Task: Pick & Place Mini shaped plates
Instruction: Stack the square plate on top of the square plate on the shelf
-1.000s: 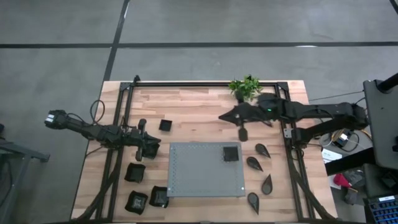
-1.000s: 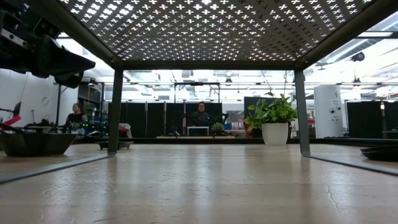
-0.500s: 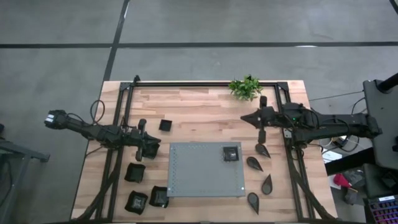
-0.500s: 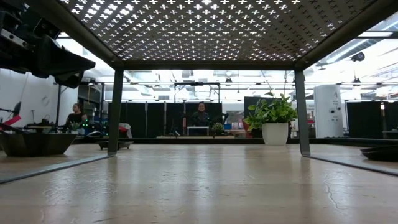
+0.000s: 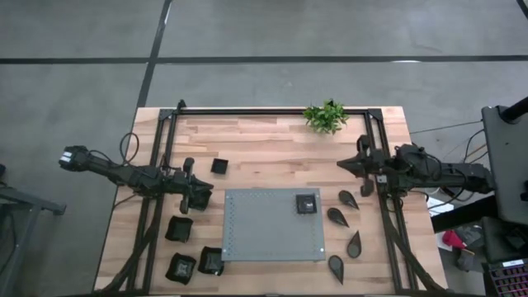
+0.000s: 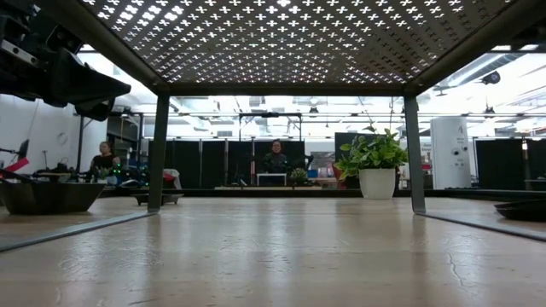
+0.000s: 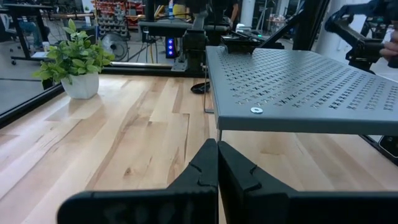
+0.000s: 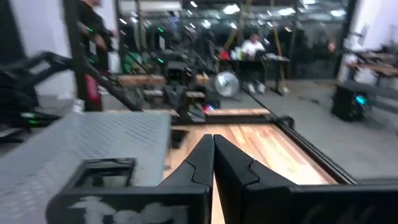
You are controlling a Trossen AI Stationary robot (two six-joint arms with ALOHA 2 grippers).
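Observation:
In the high view, one small square black plate [image 5: 306, 203] sits on the grey dotted mat [image 5: 264, 235]. Another square [image 5: 219, 166] lies beyond the mat's far left corner. Larger squarish ones [image 5: 179, 228] [image 5: 181, 266] [image 5: 212, 260] lie left of the mat. Teardrop plates [image 5: 347, 198] [image 5: 337, 216] [image 5: 354, 244] lie to its right. My left gripper [image 5: 205, 195] [image 7: 217, 165] is shut, just left of the mat. My right gripper [image 5: 343, 165] [image 8: 213, 155] is shut, above the table's right side, beyond the teardrops. The right wrist view shows the plate on the mat [image 8: 102, 174].
A potted green plant [image 5: 325, 115] stands at the table's far edge. A black frame [image 5: 272, 110] runs around the table top. The mat stands raised on legs [image 7: 298, 87], and the low view looks under it. People sit in the room behind.
My right arm has drawn back toward the table's right edge, from above the table just beyond the mat's far right corner to beside the right frame rail. The square plate stays on the mat. My left arm has kept still.

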